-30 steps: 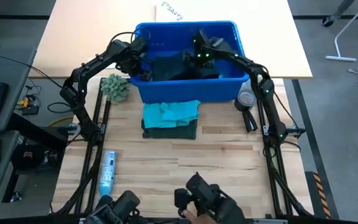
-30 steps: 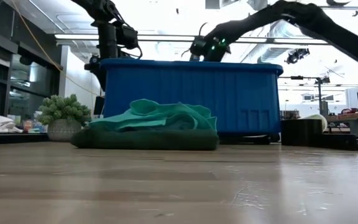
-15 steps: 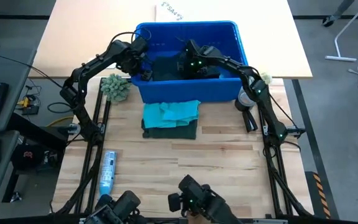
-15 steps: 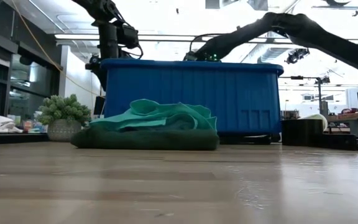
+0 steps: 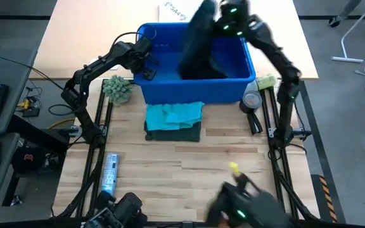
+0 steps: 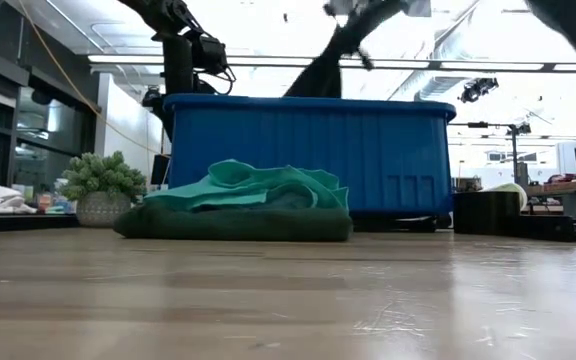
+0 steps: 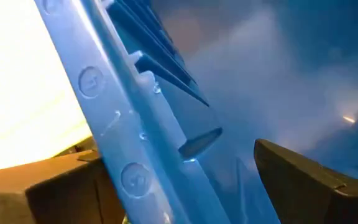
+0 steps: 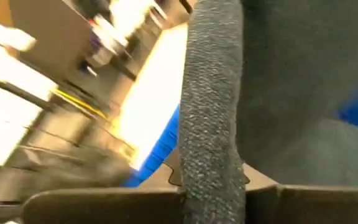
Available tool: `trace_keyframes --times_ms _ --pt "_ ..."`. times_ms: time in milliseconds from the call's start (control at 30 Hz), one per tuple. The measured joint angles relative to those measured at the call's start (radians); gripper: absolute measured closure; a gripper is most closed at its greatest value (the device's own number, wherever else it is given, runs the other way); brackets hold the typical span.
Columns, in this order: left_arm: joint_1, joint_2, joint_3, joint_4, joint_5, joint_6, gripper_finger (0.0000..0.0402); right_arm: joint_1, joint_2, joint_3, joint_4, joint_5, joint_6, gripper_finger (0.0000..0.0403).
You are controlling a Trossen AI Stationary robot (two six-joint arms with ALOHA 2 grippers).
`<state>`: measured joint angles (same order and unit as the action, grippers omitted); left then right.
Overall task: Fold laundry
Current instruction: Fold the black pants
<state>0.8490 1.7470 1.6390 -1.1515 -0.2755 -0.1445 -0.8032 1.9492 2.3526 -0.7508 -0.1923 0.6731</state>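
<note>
On the wood surface (image 5: 170, 164): the done stack, turquoise shirt (image 5: 175, 114) lying on a folded dark green piece (image 5: 173, 133), just in front of the blue bin (image 5: 246, 69). Small fuzzy plant (image 5: 117, 88) sits beside the bin's left corner, tape roll (image 5: 251, 102) at its right corner.

Risks from here, my guess: my right pincer (image 5: 215, 14) has only a pinch of the dark garment (image 5: 195, 41), fabric bunched as a thick roll btwn the fingers in the wrist view. Cloth hangs long w/ its lower end down in the bin, so it could snag the rim, drag the bin, or slip out if I swing fast. It could also land on the done stack and mess it up. Can't tell if more dark cloth lies in the bin, or if any is tangled w/ this one.

Right pincer: closed nearly all the way, clamped on that garment, raised above the bin's far side. Left pincer (image 5: 147, 60): fingers spread wide, nothing held, hanging at the bin's left wall, just inside the rim.
</note>
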Motion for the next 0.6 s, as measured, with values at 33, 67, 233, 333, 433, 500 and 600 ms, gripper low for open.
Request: trace_keyframes --times_ms 33,67,233,333,433,500,600 --pt "0.000 0.000 0.000 0.005 -0.002 0.013 0.0122 0.002 -0.039 -0.007 0.043 0.000 0.005 0.0397" --pt "0.001 0.000 0.000 0.013 -0.004 0.028 0.0122 0.008 -0.075 -0.009 0.086 -0.004 0.015 0.0397" --pt "0.003 -0.006 -0.002 0.065 -0.010 0.071 0.0122 0.123 -0.229 -0.002 0.339 -0.102 0.024 0.0397" --pt "0.003 -0.019 -0.002 0.067 -0.005 0.071 0.0122 0.247 -0.295 -0.001 0.443 -0.208 0.021 0.0397" --pt "0.000 -0.032 -0.002 0.067 0.001 0.054 0.0122 0.417 -0.357 -0.003 0.446 -0.239 -0.021 0.0397" --pt "-0.005 -0.042 -0.002 0.065 0.005 0.021 0.0122 0.545 -0.393 -0.003 0.428 -0.236 -0.059 0.0398" --pt "-0.018 -0.066 -0.002 0.047 0.022 -0.053 0.0122 0.742 -0.434 -0.003 0.343 -0.129 -0.119 0.0398"
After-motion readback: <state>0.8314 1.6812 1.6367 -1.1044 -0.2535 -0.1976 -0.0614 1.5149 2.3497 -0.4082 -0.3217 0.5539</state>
